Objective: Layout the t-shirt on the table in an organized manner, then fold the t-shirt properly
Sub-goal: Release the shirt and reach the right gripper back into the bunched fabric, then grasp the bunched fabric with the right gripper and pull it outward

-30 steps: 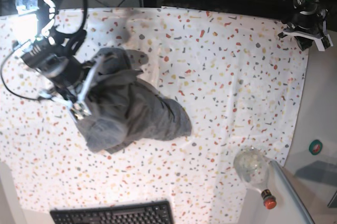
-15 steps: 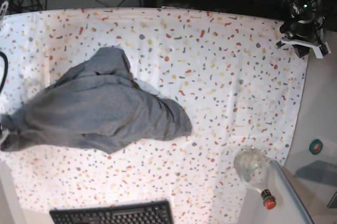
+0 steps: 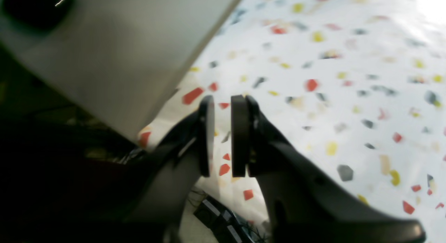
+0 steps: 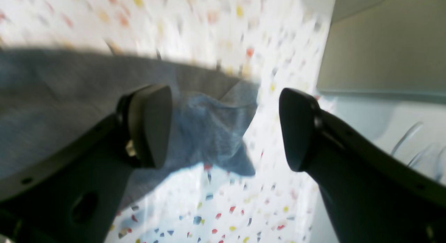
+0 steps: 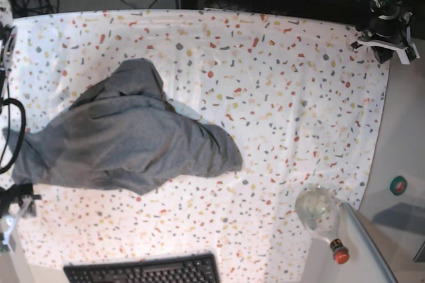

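1. Where the base view starts at its lower edge, a black keyboard [image 5: 143, 271] lies at the near side of the table [image 5: 285, 97], with a clear bottle with a red cap [image 5: 323, 220] off the cloth's lower corner.
2. Beyond these, the t-shirt [image 5: 126, 140] lies drawn out in a long, wrinkled spread on the speckled cloth, stretching from the middle to the edge on that view's left.
3. Seen from its wrist camera, the right gripper [image 4: 226, 128] stands with jaws spread wide, empty, above a corner of the grey fabric [image 4: 212, 128] at the cloth's edge.
4. At the far corner, the left gripper [image 3: 223, 135] hangs above the cloth's edge, pads nearly together with only a narrow gap, nothing between them.
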